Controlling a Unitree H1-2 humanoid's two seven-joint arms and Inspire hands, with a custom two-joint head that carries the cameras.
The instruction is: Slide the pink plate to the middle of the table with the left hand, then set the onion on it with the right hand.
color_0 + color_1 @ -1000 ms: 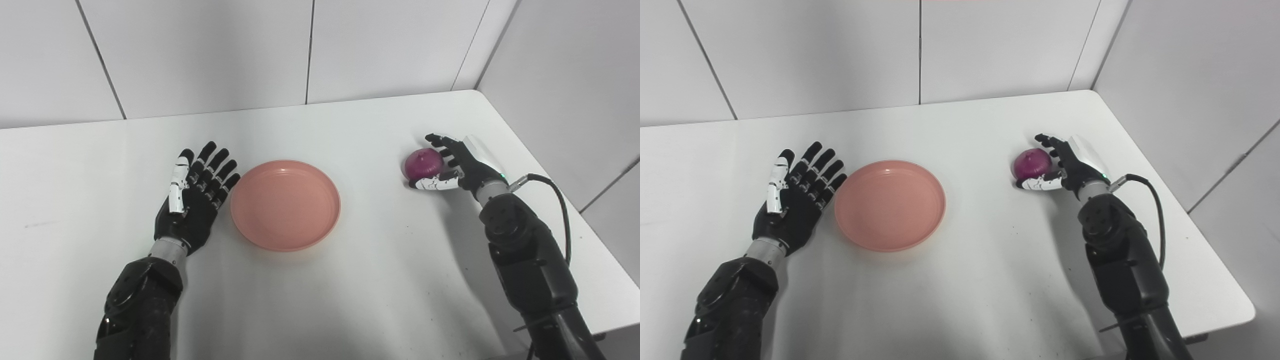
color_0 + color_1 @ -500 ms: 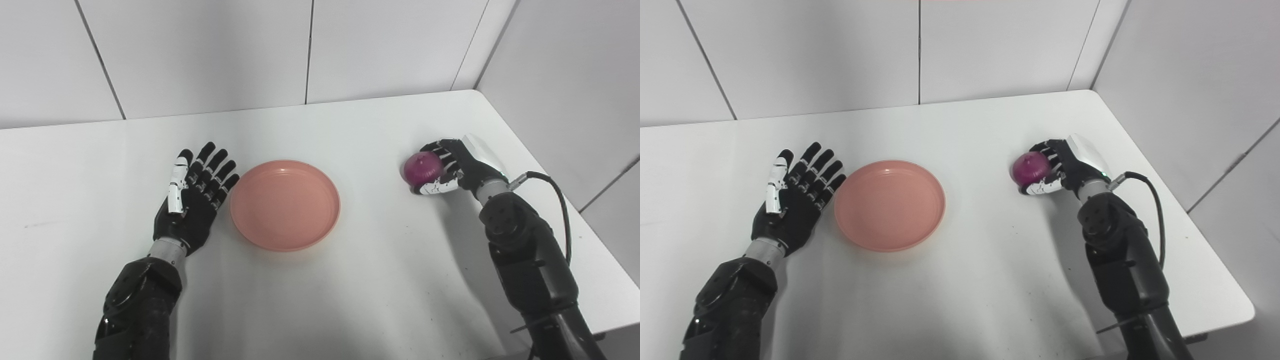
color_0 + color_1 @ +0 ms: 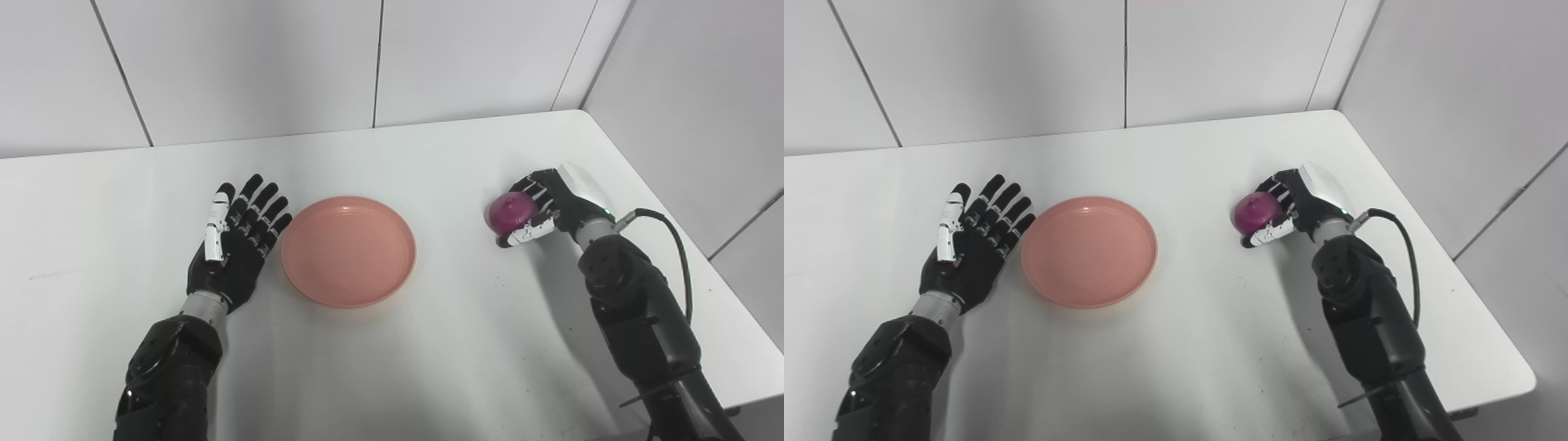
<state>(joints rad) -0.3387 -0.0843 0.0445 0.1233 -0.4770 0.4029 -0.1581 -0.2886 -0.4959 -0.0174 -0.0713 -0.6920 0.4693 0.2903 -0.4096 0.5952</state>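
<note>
The pink plate (image 3: 348, 251) sits near the middle of the white table (image 3: 429, 343), empty. At its 9 o'clock the left hand (image 3: 236, 251) lies flat with fingers spread apart and holding nothing, fingertips just beside the plate's rim; whether they touch it cannot be told. Well apart at the plate's 3 o'clock, the right hand (image 3: 551, 205) is clamped on the purple onion (image 3: 512, 212), fingers curled over it and the thumb underneath, near the table's right edge.
</note>
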